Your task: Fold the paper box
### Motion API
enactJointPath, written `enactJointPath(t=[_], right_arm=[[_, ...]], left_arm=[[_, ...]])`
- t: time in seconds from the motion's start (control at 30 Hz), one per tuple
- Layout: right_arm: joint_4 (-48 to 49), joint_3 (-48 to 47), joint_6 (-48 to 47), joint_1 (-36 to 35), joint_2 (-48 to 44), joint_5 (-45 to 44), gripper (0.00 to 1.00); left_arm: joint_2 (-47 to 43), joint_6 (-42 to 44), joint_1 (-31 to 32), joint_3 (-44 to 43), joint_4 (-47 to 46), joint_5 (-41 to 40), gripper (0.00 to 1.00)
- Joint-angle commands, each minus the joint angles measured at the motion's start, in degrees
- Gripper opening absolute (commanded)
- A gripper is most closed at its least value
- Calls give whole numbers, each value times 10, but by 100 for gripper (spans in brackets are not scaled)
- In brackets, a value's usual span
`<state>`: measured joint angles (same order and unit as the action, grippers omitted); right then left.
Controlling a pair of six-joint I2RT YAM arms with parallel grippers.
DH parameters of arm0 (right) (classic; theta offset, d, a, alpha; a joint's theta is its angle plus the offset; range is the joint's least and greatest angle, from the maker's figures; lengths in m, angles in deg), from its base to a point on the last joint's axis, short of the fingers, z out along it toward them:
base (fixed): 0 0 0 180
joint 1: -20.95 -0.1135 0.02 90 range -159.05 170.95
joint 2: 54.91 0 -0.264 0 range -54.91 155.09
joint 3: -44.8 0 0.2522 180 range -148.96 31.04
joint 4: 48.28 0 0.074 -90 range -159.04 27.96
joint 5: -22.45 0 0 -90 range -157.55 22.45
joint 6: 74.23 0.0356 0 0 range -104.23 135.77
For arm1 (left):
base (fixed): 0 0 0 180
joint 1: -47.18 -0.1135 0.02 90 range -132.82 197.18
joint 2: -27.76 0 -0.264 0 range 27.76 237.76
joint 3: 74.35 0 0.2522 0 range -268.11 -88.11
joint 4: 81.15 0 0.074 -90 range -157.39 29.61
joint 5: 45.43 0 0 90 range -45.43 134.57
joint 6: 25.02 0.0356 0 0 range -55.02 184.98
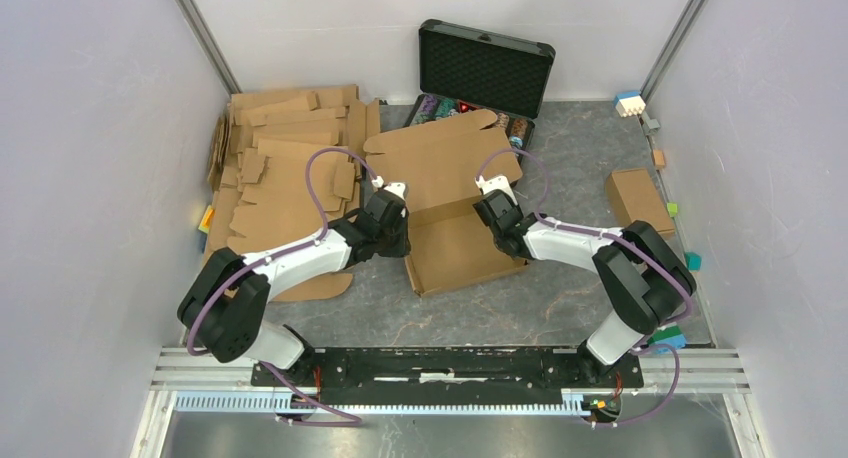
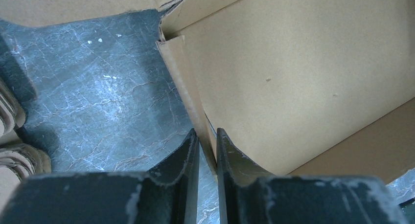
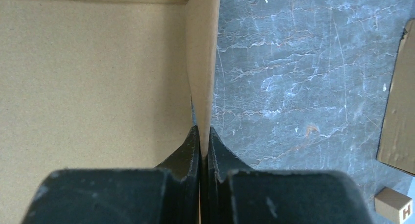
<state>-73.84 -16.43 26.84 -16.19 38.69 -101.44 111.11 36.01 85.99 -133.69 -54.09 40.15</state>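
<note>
The box (image 1: pixel 455 248) sits mid-tabletop (image 1: pixel 570 168), between the arms, its tray half formed. The left fingers (image 2: pixel 188 155) pinch nearly closed on its left wall, and the right fingers (image 3: pixel 188 150) clamp tight on its right wall. This looks like the side-wall step. Next, both walls probably need standing upright together so the flaps can lock.

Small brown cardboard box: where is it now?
Top view: the small brown cardboard box sits on the grey table's right side, beyond the right arm's elbow, right of the large brown paper box.
</note>
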Motion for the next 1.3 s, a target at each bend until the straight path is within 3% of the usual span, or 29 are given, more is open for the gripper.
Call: enactJointPath(t=[0.0,0.07,0.3,0.37,0.53,0.73,1.07,1.27], right_arm=[[-20,-17,-9,1,18,-101,1],[-20,-18,-8,2,19,-88,14],[1,2,-6,5,-29,0,43],[12,14,-2,16,-55,41,45],[32,37,2,42,-100,131,64],[10,51,20,44,-117,159,67],[-31,47,43,45,-87,126,56],[-24,86,59,45,-110,134,54]], left_arm=[[-17,37,7,13,-15,1,7],[-20,36,8,13,-15,2,6],[-21,41,10,13,-15,-7,4],[-24,45,12,13,-15,-6,3],[-38,51,20,19,-18,-20,3],[-37,50,30,19,-17,-32,4],[-41,46,41,17,-9,-66,5],[-36,42,44,15,-6,-79,5]])
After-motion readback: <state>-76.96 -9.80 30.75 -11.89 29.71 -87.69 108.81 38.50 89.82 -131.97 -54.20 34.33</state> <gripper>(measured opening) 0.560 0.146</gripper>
